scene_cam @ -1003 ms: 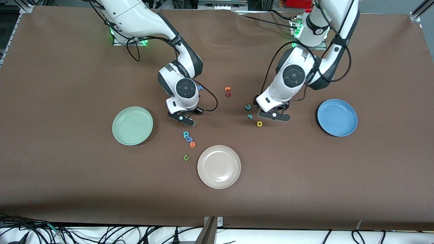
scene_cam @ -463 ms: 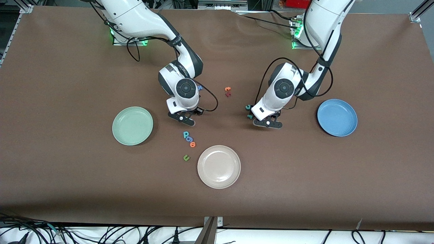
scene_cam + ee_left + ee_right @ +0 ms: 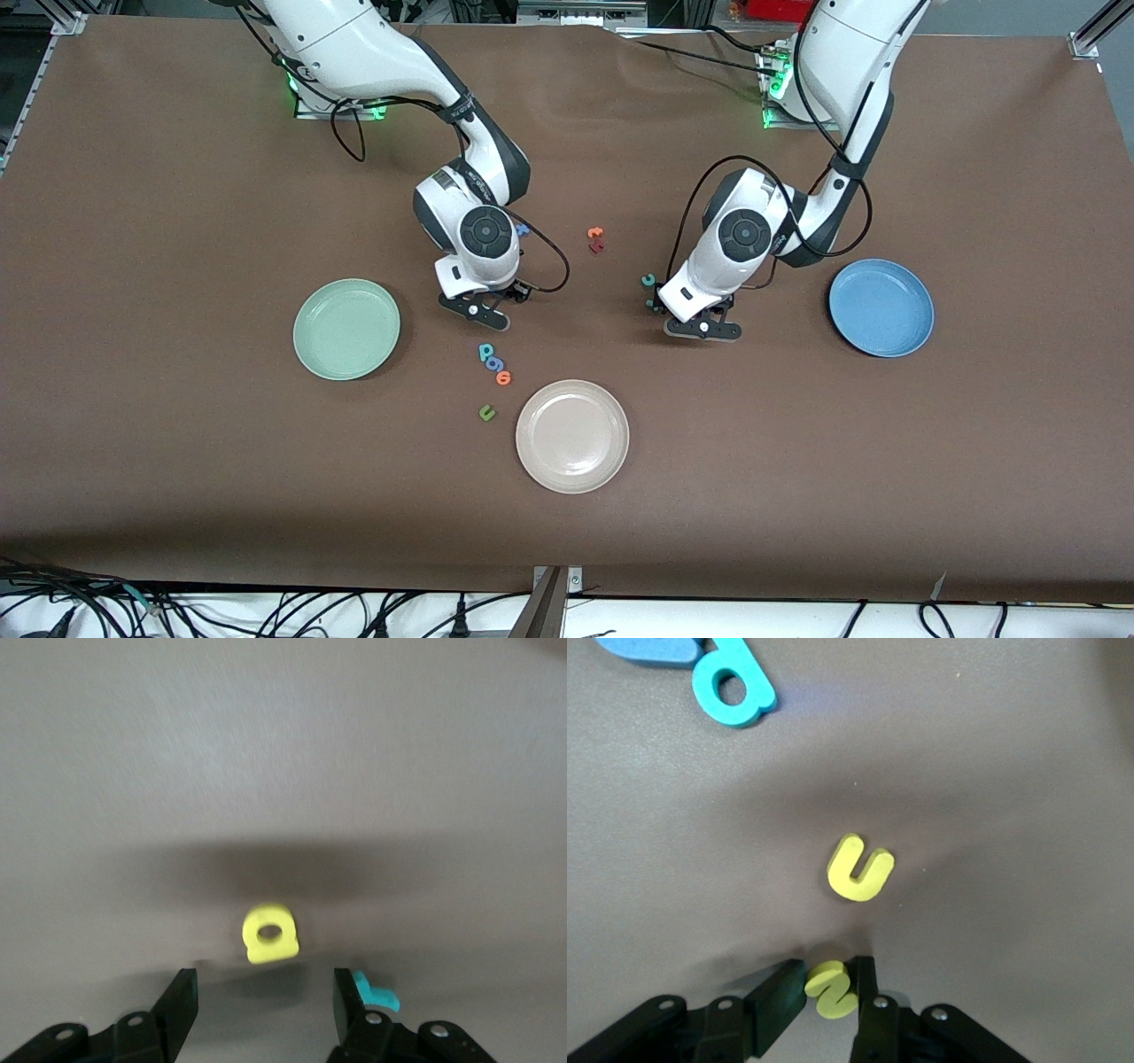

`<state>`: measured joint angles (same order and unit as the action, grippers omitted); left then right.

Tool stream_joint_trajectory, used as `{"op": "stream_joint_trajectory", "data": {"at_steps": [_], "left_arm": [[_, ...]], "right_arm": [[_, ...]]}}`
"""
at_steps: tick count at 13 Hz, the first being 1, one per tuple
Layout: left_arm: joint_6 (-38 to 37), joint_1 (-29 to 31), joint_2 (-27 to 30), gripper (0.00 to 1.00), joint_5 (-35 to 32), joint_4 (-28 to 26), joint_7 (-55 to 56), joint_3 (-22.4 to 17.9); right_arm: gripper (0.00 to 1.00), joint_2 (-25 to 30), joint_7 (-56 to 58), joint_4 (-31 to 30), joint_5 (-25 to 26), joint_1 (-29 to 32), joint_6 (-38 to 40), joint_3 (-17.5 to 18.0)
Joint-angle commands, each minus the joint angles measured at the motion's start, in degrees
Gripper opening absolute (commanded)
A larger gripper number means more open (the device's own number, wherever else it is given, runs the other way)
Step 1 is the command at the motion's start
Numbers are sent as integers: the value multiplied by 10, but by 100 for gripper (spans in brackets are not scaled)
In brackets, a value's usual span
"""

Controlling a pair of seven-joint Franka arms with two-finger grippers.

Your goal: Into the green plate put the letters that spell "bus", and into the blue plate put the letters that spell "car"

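Note:
My right gripper (image 3: 830,988) is shut on the yellow "s" (image 3: 833,990) down at the table. The yellow "u" (image 3: 861,868) lies just ahead of it, and the teal "b" (image 3: 733,687) farther on. The green plate (image 3: 346,329) is empty beside this gripper (image 3: 476,311). My left gripper (image 3: 264,997) stands open low over the table, with the yellow "a" (image 3: 270,933) just past its fingertips and the teal "r" (image 3: 376,995) against the outside of one finger. The teal "c" (image 3: 648,280) lies beside this gripper (image 3: 702,328). The blue plate (image 3: 881,307) is empty.
A beige plate (image 3: 572,435) sits nearest the front camera. A periwinkle "g" (image 3: 494,364), an orange letter (image 3: 503,377) and a green "u" (image 3: 485,412) trail from the "b" toward it. An orange "t" (image 3: 595,233), a dark red letter (image 3: 596,247) and a blue "x" (image 3: 523,230) lie between the arms.
The left arm has come down toward the yellow "a", covering it in the front view, and its jaws have narrowed. The right gripper has closed on the "s" without moving off.

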<state>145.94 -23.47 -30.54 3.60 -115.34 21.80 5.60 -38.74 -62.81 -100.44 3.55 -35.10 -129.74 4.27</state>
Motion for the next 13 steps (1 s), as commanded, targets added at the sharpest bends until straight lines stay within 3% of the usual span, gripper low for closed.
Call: {"op": "stream_joint_trajectory", "data": {"at_steps": [1,4,7,9,11,12,13], "left_arm": [[25,-5,-13,70,-36,13,11,-12],[44,-7,-26,70,-38,13,11,-12],[45,-11,-33,70,-38,14,12,-12],[50,-15,-40,69,-38,14,12,-12],[58,-17,-44,45,-39,14,12,-16],[58,-17,-44,32,-40,14,12,-16],[58,-17,-44,25,-40,14,11,-16]], "right_arm": [[20,-2,-5,9,8,-1,-7,-2],[20,23,8,58,11,20,96,-3],[20,50,111,68,11,68,159,-6],[20,56,207,68,11,91,189,-39],[20,54,330,61,12,92,199,-93],[20,52,355,53,10,94,194,-109],[20,49,355,43,9,96,187,-111]]}}
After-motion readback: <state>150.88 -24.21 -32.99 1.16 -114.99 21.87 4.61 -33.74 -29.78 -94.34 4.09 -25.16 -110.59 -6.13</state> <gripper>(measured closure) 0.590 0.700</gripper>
